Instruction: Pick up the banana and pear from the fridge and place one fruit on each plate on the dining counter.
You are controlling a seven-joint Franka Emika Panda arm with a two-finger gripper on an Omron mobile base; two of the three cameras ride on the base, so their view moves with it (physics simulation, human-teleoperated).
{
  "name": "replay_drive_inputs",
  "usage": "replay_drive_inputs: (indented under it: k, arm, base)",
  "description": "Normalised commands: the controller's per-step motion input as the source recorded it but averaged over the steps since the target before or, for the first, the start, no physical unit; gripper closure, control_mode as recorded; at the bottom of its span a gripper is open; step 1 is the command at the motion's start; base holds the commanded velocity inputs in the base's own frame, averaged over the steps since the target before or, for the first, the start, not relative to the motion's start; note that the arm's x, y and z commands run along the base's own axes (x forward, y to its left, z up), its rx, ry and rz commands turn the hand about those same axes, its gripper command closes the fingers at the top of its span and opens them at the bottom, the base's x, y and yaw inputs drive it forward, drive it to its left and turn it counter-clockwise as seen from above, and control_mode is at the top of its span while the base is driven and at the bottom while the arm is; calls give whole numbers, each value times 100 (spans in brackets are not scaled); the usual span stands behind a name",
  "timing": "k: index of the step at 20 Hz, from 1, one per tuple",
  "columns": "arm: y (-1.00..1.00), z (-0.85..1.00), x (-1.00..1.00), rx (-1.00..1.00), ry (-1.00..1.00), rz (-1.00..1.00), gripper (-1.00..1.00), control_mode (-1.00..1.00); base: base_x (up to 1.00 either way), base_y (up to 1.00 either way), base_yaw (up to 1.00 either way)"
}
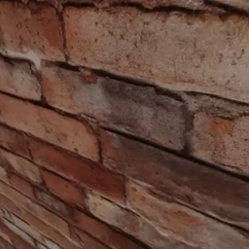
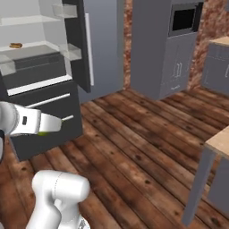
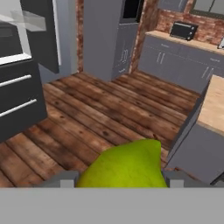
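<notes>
My gripper (image 3: 120, 180) is shut on the pear (image 3: 124, 168), a yellow-green fruit that bulges up between the two finger tips (image 3: 65, 179). From the right base view the gripper (image 2: 48, 129) hangs low in front of the fridge drawers, with a sliver of the pear (image 2: 43, 133) under the white hand. The fridge (image 2: 44, 85) stands open at the left, white inside with glass shelves. A corner of the dining counter (image 2: 221, 141) with its light wood top (image 3: 214, 105) lies to the right. The banana and the plates are out of view.
A brown lumpy food item (image 2: 16, 45) lies on a fridge shelf. A tall grey cabinet with a built-in oven (image 2: 172, 44) stands behind. The wall counter carries a dark appliance (image 3: 183, 29). Open wood floor (image 2: 134, 147) lies between fridge and counter. A brick wall (image 1: 121, 121) is close.
</notes>
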Motion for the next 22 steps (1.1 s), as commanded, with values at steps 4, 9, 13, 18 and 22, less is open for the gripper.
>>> replay_drive_inputs:
  k: [4, 9, 13, 18, 22]
  arm:
    - [0, 0, 0, 0, 0, 0, 100, 100]
    - [0, 0, 0, 0, 0, 0, 100, 100]
    - [0, 0, 0, 0, 0, 0, 100, 100]
    - [0, 0, 0, 0, 0, 0, 100, 100]
    - [0, 0, 0, 0, 0, 0, 100, 100]
  base:
    - [-5, -78, -15]
    - [-14, -80, -17]
    - [-30, -63, -22]
    - [-15, -65, -29]
    - [-1, -67, -26]
